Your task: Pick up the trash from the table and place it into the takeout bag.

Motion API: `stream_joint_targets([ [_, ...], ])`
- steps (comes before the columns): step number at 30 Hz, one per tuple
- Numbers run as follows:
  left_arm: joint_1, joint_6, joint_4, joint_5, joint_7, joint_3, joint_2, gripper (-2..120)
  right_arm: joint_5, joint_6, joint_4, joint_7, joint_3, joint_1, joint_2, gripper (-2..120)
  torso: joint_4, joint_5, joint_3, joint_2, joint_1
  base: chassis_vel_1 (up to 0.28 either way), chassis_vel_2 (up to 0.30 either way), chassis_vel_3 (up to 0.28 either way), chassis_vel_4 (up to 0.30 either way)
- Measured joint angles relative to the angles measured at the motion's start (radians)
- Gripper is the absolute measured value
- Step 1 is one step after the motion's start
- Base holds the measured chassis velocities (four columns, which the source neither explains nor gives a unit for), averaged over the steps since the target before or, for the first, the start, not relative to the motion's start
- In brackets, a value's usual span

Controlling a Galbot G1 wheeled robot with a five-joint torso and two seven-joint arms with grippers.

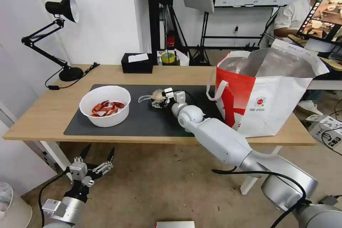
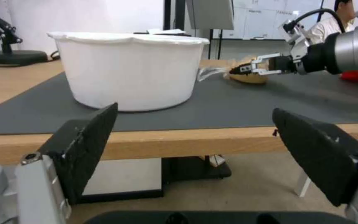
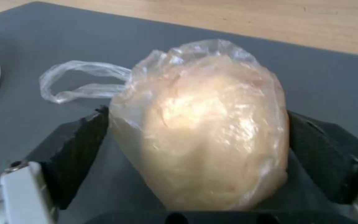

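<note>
The clear-wrapped beige bun [image 1: 156,96] [image 3: 204,130] lies on the dark mat [image 1: 142,121] in the middle of the table [image 1: 42,121]. My right gripper [image 1: 159,100] [image 3: 197,118] is open around it, one black finger on each side at the wrap. The left wrist view shows the same bun [image 2: 251,78] resting on the mat. A white bowl [image 1: 105,105] [image 2: 129,68] of red crayfish shells stands on the mat's left part. The takeout bag [image 1: 270,99] stands open at the table's right end. My left gripper [image 1: 99,150] [image 2: 193,113] is held open in front of the table's front edge.
A black tissue box [image 1: 137,63] and a tape roll [image 1: 168,58] sit at the table's back edge. A black desk lamp [image 1: 66,73] with its cable occupies the back left corner. A person sits behind the bag at the far right.
</note>
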Motion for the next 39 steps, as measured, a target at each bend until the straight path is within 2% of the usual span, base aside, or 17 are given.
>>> stream_joint_targets([
  [3,0.003,-0.001,-0.002,0.0,0.0,-0.004,0.001,100,0.013,-0.005,0.004,0.002,0.004,-0.001,-0.007,86,0.0001,0.0001,0.0,0.0,0.0,0.0,0.0,0.0,0.0],
  [4,0.003,-0.001,-0.002,0.0,0.0,-0.004,0.001,100,0.013,-0.005,0.004,0.002,0.004,-0.001,-0.007,86,0.0001,0.0001,0.0,0.0,0.0,0.0,0.0,0.0,0.0],
  [7,0.005,-0.002,-0.006,-0.001,0.0,-0.005,0.001,100,0.017,-0.007,0.026,0.004,0.004,-0.012,-0.031,69,-0.0001,0.0001,0.0,0.0,0.0,0.0,0.0,0.0,0.0],
  [9,0.006,-0.002,-0.007,-0.001,0.0,-0.005,0.0,100,0.019,-0.007,0.032,0.004,0.005,-0.014,-0.037,65,-0.0001,0.0001,0.0,0.0,0.0,0.0,0.0,0.0,0.0],
  [11,0.007,-0.002,-0.007,0.0,0.0,-0.005,-0.001,100,0.02,-0.007,0.047,0.006,0.007,-0.02,-0.053,54,0.0,0.0001,0.0,0.0,0.0,0.0,0.0,0.0,0.0],
  [12,0.007,-0.002,-0.007,0.0,0.0,-0.005,-0.001,100,0.02,-0.007,0.047,0.006,0.007,-0.02,-0.053,54,0.0,0.0001,0.0,0.0,0.0,0.0,0.0,0.0,0.0],
  [16,0.01,-0.002,-0.009,0.001,0.0,-0.003,-0.003,100,0.021,-0.001,0.069,0.007,0.008,-0.029,-0.077,41,-0.0001,0.0001,0.0,0.0,0.0,0.0,0.0,0.0,0.0],
  [18,0.011,-0.002,-0.012,0.002,0.0,-0.002,-0.003,100,0.02,0.009,0.085,0.006,0.008,-0.035,-0.09,34,-0.0001,0.0002,0.0,0.0,0.0,0.0,0.0,0.0,0.0],
  [19,0.012,-0.002,-0.014,0.004,0.0,-0.001,-0.003,100,0.017,0.027,0.108,0.006,0.01,-0.046,-0.105,25,-0.0001,0.0002,0.0,0.0,0.0,0.0,0.0,0.0,0.0],
  [20,0.012,-0.002,-0.014,0.004,0.0,-0.001,-0.003,100,0.017,0.027,0.108,0.006,0.01,-0.046,-0.105,25,-0.0001,0.0002,0.0,0.0,0.0,0.0,0.0,0.0,0.0],
  [23,0.013,-0.002,-0.02,0.005,-0.001,0.0,-0.003,100,-0.037,0.071,0.16,0.002,0.022,-0.068,-0.134,14,0.0,0.0002,0.0,0.0,0.0,0.0,0.0,0.0,0.0],
  [25,0.014,-0.002,-0.021,0.005,-0.001,0.001,-0.003,100,-0.077,0.103,0.182,0.0,0.026,-0.078,-0.147,11,0.0,0.0002,0.0,0.0,0.0,0.0,0.0,0.0,0.0],
  [28,0.016,-0.002,-0.024,0.005,-0.002,0.001,-0.004,100,-0.229,0.245,0.277,-0.003,0.063,-0.125,-0.188,7,0.0,0.0001,0.0,0.0,0.0,0.0,0.0,0.0,0.0],
  [29,0.016,-0.002,-0.024,0.005,-0.002,0.001,-0.004,100,-0.229,0.245,0.277,-0.003,0.063,-0.125,-0.188,7,0.0,0.0001,0.0,0.0,0.0,0.0,0.0,0.0,0.0],
  [32,0.018,-0.002,-0.026,0.007,-0.003,0.001,-0.004,100,-0.338,0.362,0.383,0.015,0.111,-0.182,-0.229,7,0.0,0.0002,0.0,0.0,0.0,0.0,0.0,0.0,0.0],
  [36,0.018,-0.001,-0.028,0.008,-0.003,0.002,-0.004,100,-0.38,0.4,0.469,0.048,0.16,-0.225,-0.261,7,-0.0001,0.0002,0.0,0.0,0.0,0.0,0.0,0.0,0.0],
  [39,0.016,-0.001,-0.028,0.008,-0.004,0.005,-0.003,100,-0.376,0.392,0.602,0.145,0.236,-0.266,-0.303,7,-0.0001,0.0002,0.0,0.0,0.0,0.0,0.0,0.0,0.0],
])
